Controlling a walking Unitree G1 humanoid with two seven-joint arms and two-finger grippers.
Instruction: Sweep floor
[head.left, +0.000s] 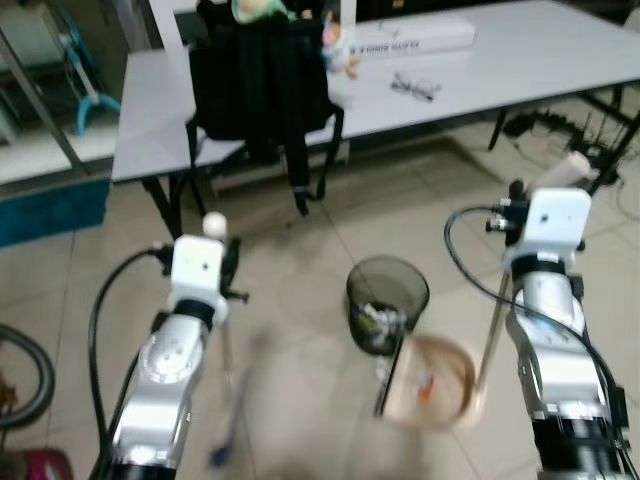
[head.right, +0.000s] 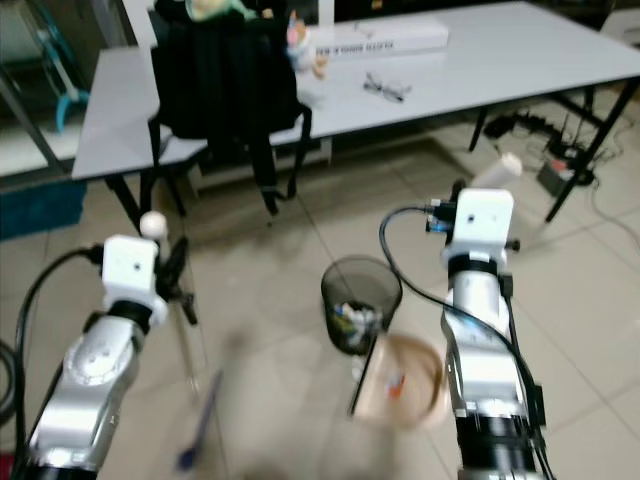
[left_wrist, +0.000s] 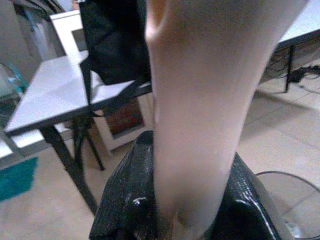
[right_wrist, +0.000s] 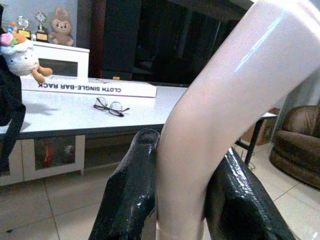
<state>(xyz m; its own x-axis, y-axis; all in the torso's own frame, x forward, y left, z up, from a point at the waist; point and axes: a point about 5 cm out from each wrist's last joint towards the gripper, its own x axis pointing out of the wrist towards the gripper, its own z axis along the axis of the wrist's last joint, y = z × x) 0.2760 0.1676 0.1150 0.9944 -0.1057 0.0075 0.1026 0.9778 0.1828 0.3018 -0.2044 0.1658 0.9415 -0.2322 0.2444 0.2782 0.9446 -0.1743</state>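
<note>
Your left gripper (left_wrist: 192, 210): clenched on broom handle (head.left: 226, 345), long axis near upright, blue bristles (head.left: 222, 452) at 6 o'clock | right gripper (right_wrist: 182, 200): grasping dustpan handle (head.left: 492, 330), pan (head.left: 432, 382) beside waste bin (head.left: 386, 302).

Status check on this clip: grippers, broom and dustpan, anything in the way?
Left gripper shut on broom handle. Right gripper shut on dustpan handle. Dustpan beside mesh bin, debris inside. Table legs ahead.
</note>
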